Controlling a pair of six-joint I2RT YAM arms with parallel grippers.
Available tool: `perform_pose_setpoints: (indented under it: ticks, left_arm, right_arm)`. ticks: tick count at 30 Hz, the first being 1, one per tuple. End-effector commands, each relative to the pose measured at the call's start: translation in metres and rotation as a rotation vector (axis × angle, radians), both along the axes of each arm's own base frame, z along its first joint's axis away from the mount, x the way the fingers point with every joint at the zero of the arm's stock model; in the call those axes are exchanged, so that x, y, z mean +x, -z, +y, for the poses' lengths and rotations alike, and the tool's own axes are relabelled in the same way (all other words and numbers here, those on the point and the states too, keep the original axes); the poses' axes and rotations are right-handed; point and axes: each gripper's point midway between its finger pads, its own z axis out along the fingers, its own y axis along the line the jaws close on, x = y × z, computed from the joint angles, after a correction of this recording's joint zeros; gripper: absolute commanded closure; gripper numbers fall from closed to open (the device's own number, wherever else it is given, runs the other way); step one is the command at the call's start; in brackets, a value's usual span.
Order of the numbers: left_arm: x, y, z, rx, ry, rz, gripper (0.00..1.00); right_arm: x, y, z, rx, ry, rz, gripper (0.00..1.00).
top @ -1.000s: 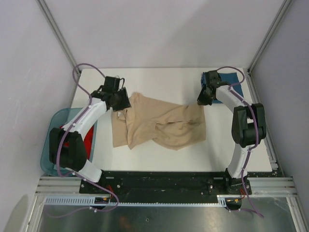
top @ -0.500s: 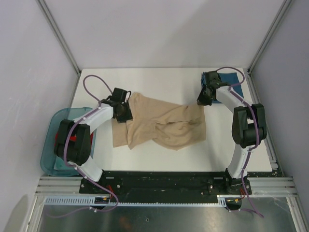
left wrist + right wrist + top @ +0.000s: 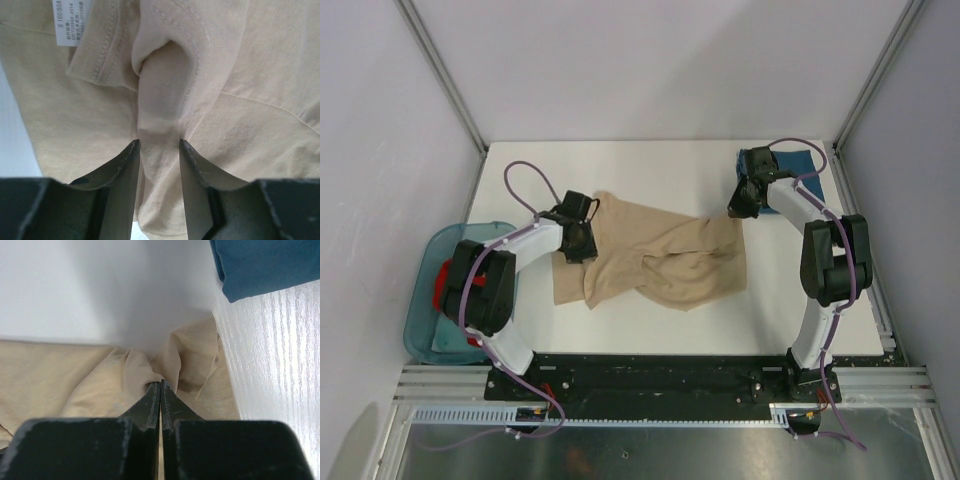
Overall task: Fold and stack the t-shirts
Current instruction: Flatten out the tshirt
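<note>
My left end effector [image 3: 159,145] sits by the collar of the tan shirt [image 3: 240,75]. Its fingers are narrowed around a raised fold of cloth that fills the gap between them. The fold isn't pinched yet; the fingers are still closing on it. The white neck label [image 3: 70,20] lies up and left of the fingers. My right end effector [image 3: 160,385] is clamped tight on the shirt's far right corner. The shirt lies rumpled on the tabletop [image 3: 660,170] between both arms, and the blue shirt [image 3: 265,265] rests just beyond the right one.
</note>
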Motion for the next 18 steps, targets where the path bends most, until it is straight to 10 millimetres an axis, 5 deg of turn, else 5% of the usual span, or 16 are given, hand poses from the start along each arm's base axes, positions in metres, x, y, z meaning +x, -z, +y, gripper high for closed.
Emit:
perform_pose_setpoints:
  ticks: [1,4,11,15,18]
  left_arm:
    - [0.003,0.001,-0.002,0.012,-0.005,-0.021,0.59]
    - [0.002,0.002,-0.001,0.022,-0.008,-0.019,0.63]
    - [0.013,-0.021,0.005,0.043,-0.013,-0.094,0.98]
    - [0.028,-0.064,0.012,0.019,-0.045,-0.190,1.00]
    - [0.046,-0.120,0.020,-0.019,-0.077,-0.323,1.00]
  right_arm:
    - [0.005,-0.023,0.000,0.020,-0.008,-0.068,1.00]
    - [0.005,-0.023,0.000,0.020,-0.007,-0.067,1.00]
    - [0.007,-0.025,-0.003,0.022,-0.007,-0.076,1.00]
    - [0.011,-0.030,-0.007,0.022,-0.001,-0.092,1.00]
    - [0.018,-0.042,-0.012,0.000,0.015,-0.126,1.00]
